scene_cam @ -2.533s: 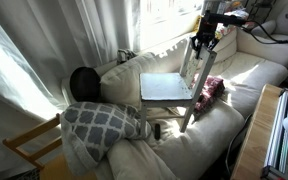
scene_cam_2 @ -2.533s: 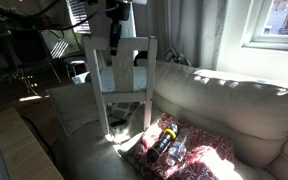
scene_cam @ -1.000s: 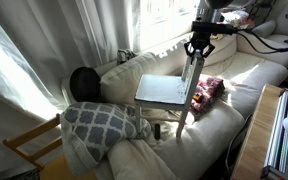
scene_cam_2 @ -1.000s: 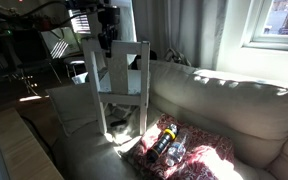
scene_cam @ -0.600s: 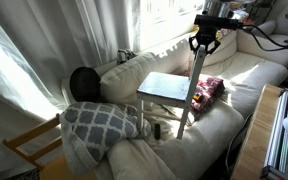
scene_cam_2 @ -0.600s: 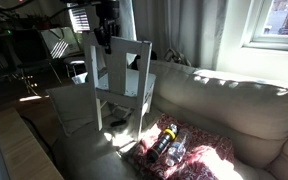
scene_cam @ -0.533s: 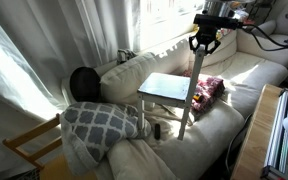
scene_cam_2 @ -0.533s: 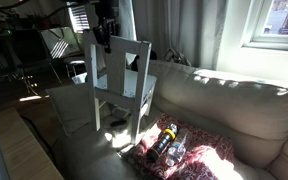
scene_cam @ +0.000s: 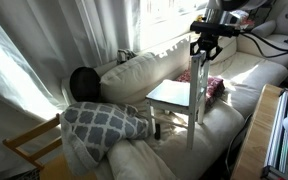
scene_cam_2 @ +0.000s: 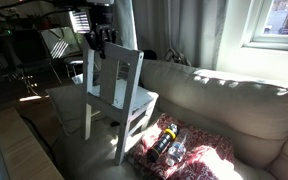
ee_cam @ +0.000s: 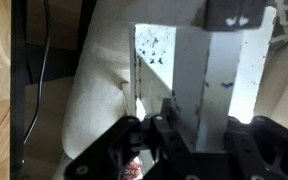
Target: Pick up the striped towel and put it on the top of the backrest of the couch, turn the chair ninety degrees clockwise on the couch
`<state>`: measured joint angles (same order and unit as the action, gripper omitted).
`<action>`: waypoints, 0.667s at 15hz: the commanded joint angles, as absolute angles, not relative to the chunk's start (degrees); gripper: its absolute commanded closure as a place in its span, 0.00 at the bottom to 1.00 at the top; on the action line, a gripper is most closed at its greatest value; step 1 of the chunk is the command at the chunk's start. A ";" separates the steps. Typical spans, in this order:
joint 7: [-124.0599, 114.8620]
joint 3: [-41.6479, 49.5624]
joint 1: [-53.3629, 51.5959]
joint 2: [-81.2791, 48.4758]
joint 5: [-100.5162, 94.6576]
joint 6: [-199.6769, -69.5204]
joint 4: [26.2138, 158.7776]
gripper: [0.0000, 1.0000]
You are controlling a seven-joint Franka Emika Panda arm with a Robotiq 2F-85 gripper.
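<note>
The small pale chair [scene_cam: 172,93] stands on the seat of the cream couch [scene_cam: 239,72]. My gripper [scene_cam: 202,47] is shut on the top rail of its back frame. In an exterior view the chair [scene_cam_2: 132,100] stands at an angle, its seat pointing away from the couch's front, with my gripper [scene_cam_2: 101,42] above it. In the wrist view my gripper's fingers [ee_cam: 199,125] clamp the chair's flat white rail [ee_cam: 229,70]. The plump backrest [scene_cam: 149,68] runs behind the chair. I cannot make out the striped towel clearly. A small dark shape [scene_cam: 125,55] lies on the backrest top.
A lattice-patterned cushion [scene_cam: 99,122] and a black round cushion [scene_cam: 82,82] lie at the couch's end. A red patterned cloth with a bottle [scene_cam_2: 174,145] lies next to the chair. A yellow wooden chair [scene_cam: 29,150] and a wooden table [scene_cam: 269,130] stand beside the couch.
My gripper has turned the chair on the couch. Its back frame has swung round and its seat points a different way. The hold on the top rail is the same.
</note>
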<state>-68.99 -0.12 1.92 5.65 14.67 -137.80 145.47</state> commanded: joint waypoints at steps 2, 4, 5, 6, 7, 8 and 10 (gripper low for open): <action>-73.71 -0.71 1.67 6.86 14.56 -138.71 144.67 0.94; -74.13 -0.59 1.54 7.89 16.52 -140.41 144.70 0.94; -73.93 -0.56 1.39 8.65 17.93 -141.67 144.90 0.94; -73.57 -0.58 1.23 9.05 19.18 -142.32 144.95 0.94; -73.32 -0.69 1.04 9.53 20.38 -142.87 145.11 0.94; -73.39 -0.80 0.92 9.82 20.89 -143.30 145.21 0.94; -73.80 -1.08 0.76 10.32 21.02 -144.37 145.55 0.94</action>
